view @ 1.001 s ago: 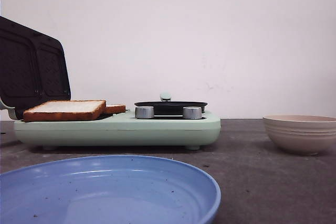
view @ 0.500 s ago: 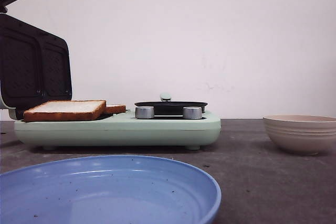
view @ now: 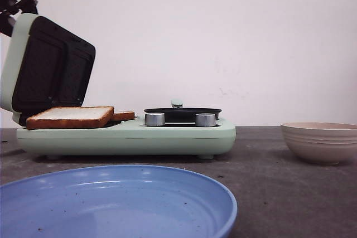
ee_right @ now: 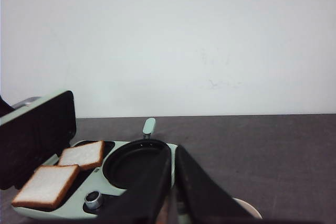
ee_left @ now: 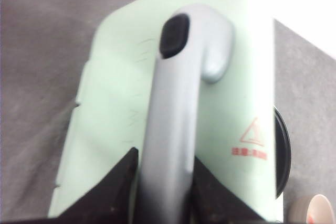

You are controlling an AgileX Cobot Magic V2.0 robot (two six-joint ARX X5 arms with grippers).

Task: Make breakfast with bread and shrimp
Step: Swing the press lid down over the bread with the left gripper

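Observation:
Two slices of bread lie side by side on the open sandwich maker's plate, the near slice [view: 70, 116] [ee_right: 46, 185] and the far slice [view: 124, 116] [ee_right: 82, 154]. The lid [view: 50, 65] stands tilted forward over them. My left gripper [ee_left: 165, 156] is shut on the lid's grey handle [ee_left: 178, 93], and it shows at the upper left in the front view [view: 17, 1]. My right gripper [ee_right: 173, 153] is shut and empty in front of the appliance. The shrimp is out of view.
A black round pan [view: 182, 113] [ee_right: 134, 163] sits in the pale green appliance [view: 128, 137] behind two silver knobs [view: 154, 119]. A blue plate [view: 111, 204] fills the foreground. A beige bowl [view: 321, 140] stands at the right.
The lid has swung forward from leaning back to tilting over the bread. My left gripper has come into the front view at the upper left, on the handle.

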